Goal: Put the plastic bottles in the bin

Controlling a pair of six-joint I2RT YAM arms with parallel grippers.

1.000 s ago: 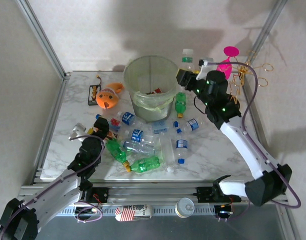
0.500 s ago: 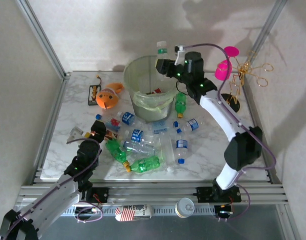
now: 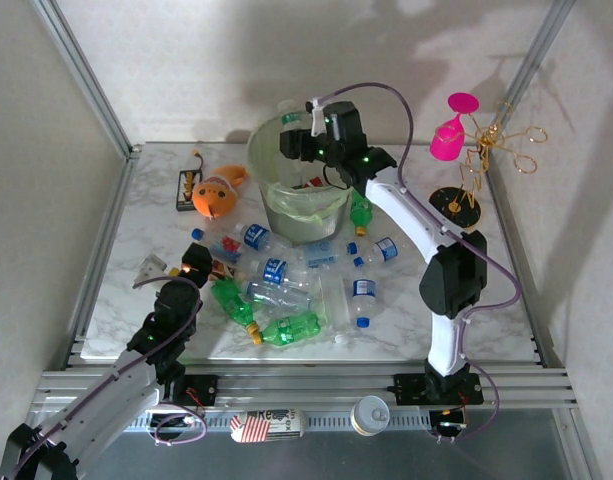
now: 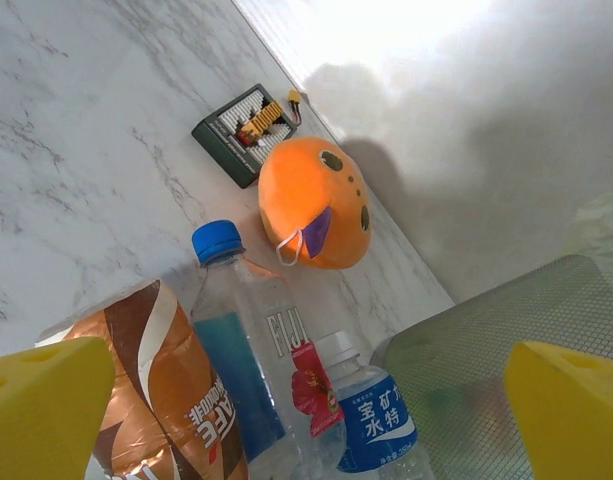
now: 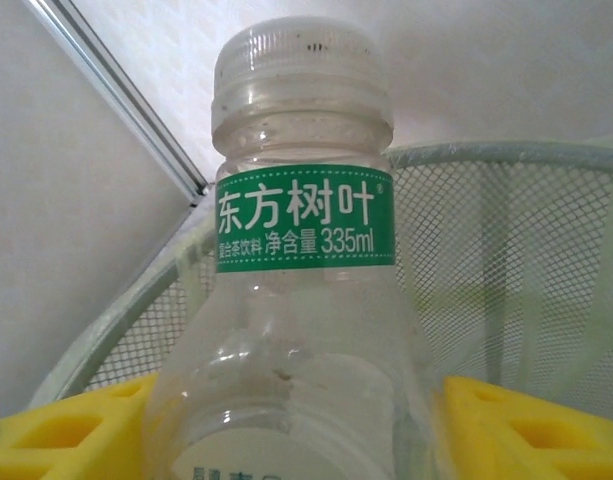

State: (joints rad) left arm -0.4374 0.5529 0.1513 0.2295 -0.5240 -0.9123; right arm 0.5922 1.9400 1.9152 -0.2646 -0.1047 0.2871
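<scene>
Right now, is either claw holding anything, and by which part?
The right claw grips a clear plastic bottle with a green label by its upper body, above the pale-green mesh bin. The left claw is open, empty.

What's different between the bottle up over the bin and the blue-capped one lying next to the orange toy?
The green-labelled bottle stands upright in the right gripper above the bin; the blue-capped bottle lies on its side on the table. The green-labelled bottle has a pale cap and a green band; the blue-capped bottle has a blue cap and label. Both are clear plastic.
</scene>
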